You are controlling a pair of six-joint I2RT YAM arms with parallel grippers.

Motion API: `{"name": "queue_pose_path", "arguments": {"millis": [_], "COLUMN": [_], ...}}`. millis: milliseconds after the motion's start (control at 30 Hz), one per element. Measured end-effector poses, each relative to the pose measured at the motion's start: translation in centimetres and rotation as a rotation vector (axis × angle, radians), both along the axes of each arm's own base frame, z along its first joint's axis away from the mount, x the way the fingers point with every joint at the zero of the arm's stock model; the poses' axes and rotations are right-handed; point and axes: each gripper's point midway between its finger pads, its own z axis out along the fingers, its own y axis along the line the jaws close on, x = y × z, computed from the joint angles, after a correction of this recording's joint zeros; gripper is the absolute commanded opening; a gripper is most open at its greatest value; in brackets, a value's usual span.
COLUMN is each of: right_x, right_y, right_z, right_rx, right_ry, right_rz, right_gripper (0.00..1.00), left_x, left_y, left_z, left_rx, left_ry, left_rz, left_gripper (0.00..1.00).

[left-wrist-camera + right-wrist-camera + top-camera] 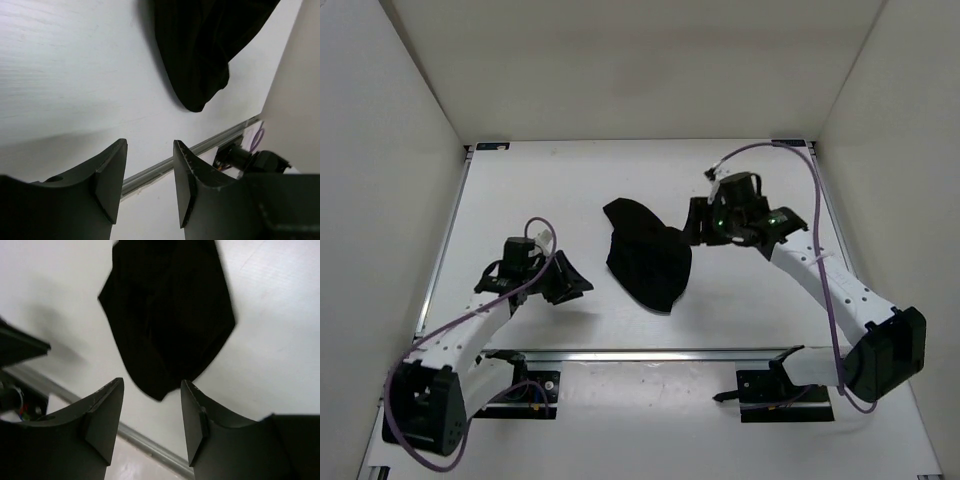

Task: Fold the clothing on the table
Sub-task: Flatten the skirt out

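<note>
what worries me most is the state of the clothing. it is a bunched, lopsided heap, not laid flat, and in both wrist views it reads as one solid black mass with only its outer edges and corners clear against the white surface. if i close on it as it lies, i would likely pinch several layers at once and drag the whole heap across the surface, not open it out. the second risk is crowding. the garment is small and both arms point in at it, so bringing them together over it could knock one gripper into the other, and black fingers against black cloth make the gap hard to judge.

the clothing lies near the middle of the surface, between the two arms. the left gripper sits to its left, near but apart, with bare white surface between them; its jaws stand apart and hold nothing. the right gripper is just beside the cloth's far right edge, also spread and empty. from its own camera the heap lies ahead of and below the fingers; i cannot tell whether it touches the cloth.
</note>
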Motion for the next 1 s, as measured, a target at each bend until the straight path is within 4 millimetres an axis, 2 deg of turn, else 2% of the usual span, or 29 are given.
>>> {"name": "queue_pose_path", "arguments": {"millis": [100,200,267,333,467,667,700,733,767,800,900,1000], "right_x": [-3.9,-8.1,-9.8,-10.6,-9.6,-7.5,-7.4,-7.4,-7.5,-7.5,-7.4,-7.5], "right_y": [2.0,2.4,2.4,2.7,4.2,6.8,7.0,7.2,7.3,7.2,7.2,7.1], "right_z": [-4.5,-9.4,-11.6,-12.8,-14.2,-17.1,-17.7,-18.3,-18.9,-19.4,-19.4,-18.4], "right_rx": [-0.04,-0.095,-0.133,-0.154,-0.177,-0.231,-0.241,-0.252,-0.263,-0.277,-0.28,-0.237], "right_ry": [0.078,0.179,0.225,0.243,0.246,0.291,0.305,0.322,0.34,0.357,0.379,0.368], "right_rz": [0.082,0.13,0.14,0.148,0.153,0.144,0.141,0.137,0.132,0.129,0.102,0.095], "right_gripper": [0.41,0.4,0.4,0.42,0.41,0.42,0.4,0.29,0.08,0.0,0.0,0.0], "left_x": [0.0,1.1,2.1,3.2,4.9,5.9,6.0,6.0,6.1,6.1,6.3,6.5], "left_y": [-1.8,-2.2,-2.2,-2.2,-2.1,-1.7,-1.7,-1.6,-1.5,-1.4,-1.2,-1.4], "left_z": [-1.3,-2.6,-3.3,-3.5,-3.5,-3.2,-3.1,-3.1,-3.1,-3.1,-3.2,-3.7], "left_rx": [0.021,0.032,0.042,0.05,0.042,0.028,0.027,0.027,0.027,0.027,0.027,0.033], "left_ry": [0.038,0.068,0.085,0.086,0.06,0.036,0.035,0.035,0.034,0.034,0.036,0.052], "left_rz": [-0.061,-0.048,-0.029,-0.015,0.007,0.037,0.041,0.045,0.048,0.052,0.06,0.05], "left_gripper": [0.53,0.52,0.52,0.52,0.52,0.53,0.53,0.54,0.53,0.54,0.54,0.54]}}
